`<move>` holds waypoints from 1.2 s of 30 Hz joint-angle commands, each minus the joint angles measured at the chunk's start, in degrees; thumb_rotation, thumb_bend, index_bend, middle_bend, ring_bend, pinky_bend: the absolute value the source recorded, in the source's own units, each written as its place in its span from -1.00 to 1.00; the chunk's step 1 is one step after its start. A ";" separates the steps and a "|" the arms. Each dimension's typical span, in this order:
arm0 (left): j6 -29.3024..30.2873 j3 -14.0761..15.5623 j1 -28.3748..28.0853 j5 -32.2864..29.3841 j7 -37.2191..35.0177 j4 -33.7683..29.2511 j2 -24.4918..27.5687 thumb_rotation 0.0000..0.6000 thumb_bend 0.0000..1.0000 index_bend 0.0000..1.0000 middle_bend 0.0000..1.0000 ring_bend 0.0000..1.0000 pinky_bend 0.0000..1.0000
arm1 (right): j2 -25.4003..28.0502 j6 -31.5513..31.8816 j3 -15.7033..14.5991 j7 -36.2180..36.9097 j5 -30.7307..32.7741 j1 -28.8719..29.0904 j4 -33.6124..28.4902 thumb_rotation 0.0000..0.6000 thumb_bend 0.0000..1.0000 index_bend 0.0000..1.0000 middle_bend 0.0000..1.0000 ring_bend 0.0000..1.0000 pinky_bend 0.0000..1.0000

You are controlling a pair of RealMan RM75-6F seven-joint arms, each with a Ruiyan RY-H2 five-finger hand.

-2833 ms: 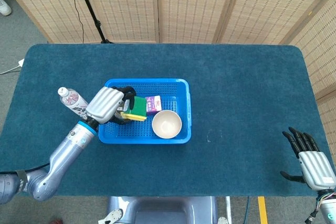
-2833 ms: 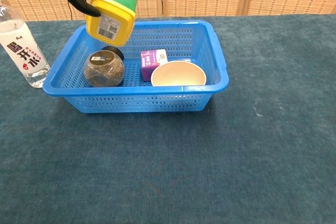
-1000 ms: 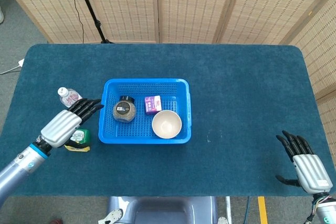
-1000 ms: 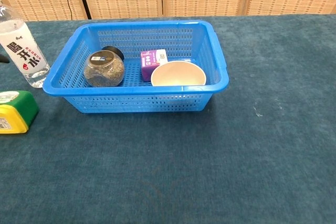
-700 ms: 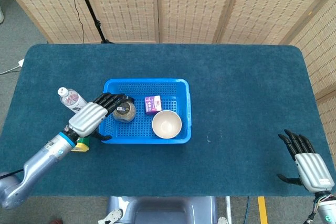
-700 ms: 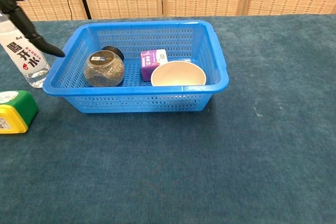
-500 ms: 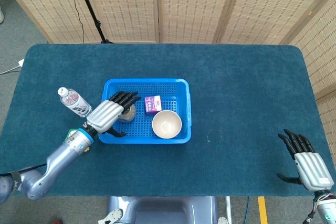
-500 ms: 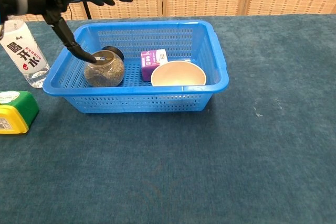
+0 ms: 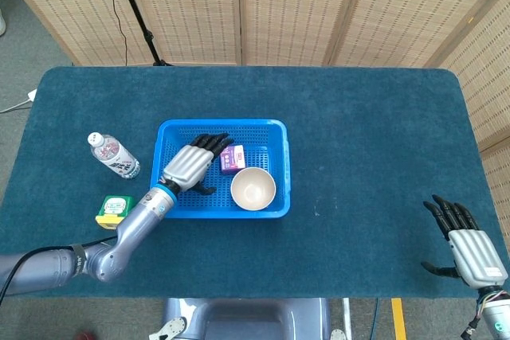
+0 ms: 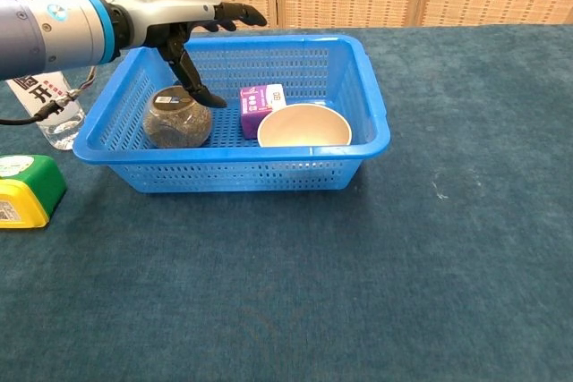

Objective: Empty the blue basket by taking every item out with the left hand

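Note:
The blue basket [image 9: 280, 166] [image 10: 376, 105] holds a round glass jar [image 10: 177, 119] with a black lid, a small purple box [image 9: 233, 158] [image 10: 258, 106] and a cream bowl [image 9: 253, 188] [image 10: 304, 126]. My left hand [image 9: 191, 165] [image 10: 188, 15] hovers flat over the basket's left half with its fingers spread, holding nothing. Its thumb points down beside the jar's lid. In the head view the hand hides the jar. My right hand [image 9: 470, 248] is open at the table's front right corner, far from the basket.
A water bottle [image 9: 113, 155] [image 10: 49, 105] stands left of the basket. A green and yellow container [image 9: 114, 210] [image 10: 25, 190] lies on the blue cloth in front of the bottle. Folding screens stand behind the table.
The left hand carried the green and yellow container out of the basket, set it down on the left, then swung back right over the jar. The right hand has barely moved.

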 commanded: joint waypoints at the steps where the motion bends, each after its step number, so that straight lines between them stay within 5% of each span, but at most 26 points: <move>1: -0.12 -0.79 -1.46 -1.70 1.18 1.86 -1.93 1.00 -0.58 -0.96 -1.00 -1.00 -1.00 | -0.07 -0.20 0.03 0.01 0.09 0.14 0.12 1.00 -1.00 -1.00 -1.00 -1.00 -1.00; 10: -1.38 -1.87 -6.04 -6.60 4.94 7.99 -8.17 1.00 -0.52 -0.51 -0.87 -0.92 -1.00 | -0.24 -1.40 0.76 0.40 2.08 0.66 0.76 1.00 -1.00 -1.00 -1.00 -1.00 -1.00; 24: -0.87 -2.63 -11.00 -11.88 9.32 18.74 -18.34 1.00 -0.43 -0.22 -0.62 -0.66 -1.00 | -0.13 -3.24 1.43 1.99 4.32 1.29 1.65 1.00 -1.00 -1.00 -1.00 -1.00 -1.00; 36: -0.03 -4.31 -13.50 -13.43 11.36 25.93 -25.16 1.00 -0.29 -0.16 -0.62 -0.65 -0.53 | 0.22 -3.99 1.86 3.49 5.28 1.60 2.20 1.00 -1.00 -1.00 -1.00 -1.00 -1.00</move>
